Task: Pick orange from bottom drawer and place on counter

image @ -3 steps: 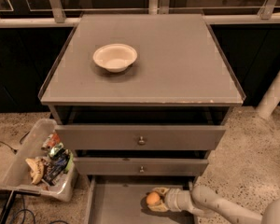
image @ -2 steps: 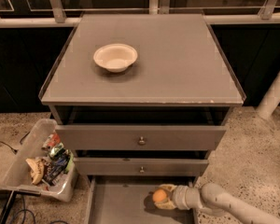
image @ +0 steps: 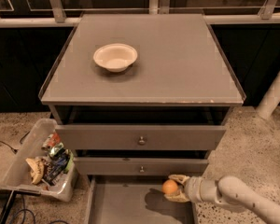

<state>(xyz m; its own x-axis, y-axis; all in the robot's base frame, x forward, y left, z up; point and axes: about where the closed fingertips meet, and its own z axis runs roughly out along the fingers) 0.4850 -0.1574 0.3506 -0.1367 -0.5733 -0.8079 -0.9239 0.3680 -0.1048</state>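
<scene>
The orange (image: 169,186) is a small round fruit held between the fingers of my gripper (image: 174,188), just above the open bottom drawer (image: 126,205) near its right side. The gripper is shut on the orange, and my white arm reaches in from the lower right. The orange casts a shadow on the drawer's grey floor. The counter (image: 177,64) is the broad grey top of the cabinet, well above the gripper.
A white bowl (image: 115,57) sits on the counter's left half. Two closed drawer fronts with knobs (image: 141,140) are above the open drawer. A clear bin of trash (image: 42,164) stands on the floor at left. A white post (image: 276,94) stands at right.
The gripper with the orange has risen slightly and shifted right, lifting the orange off the drawer floor.
</scene>
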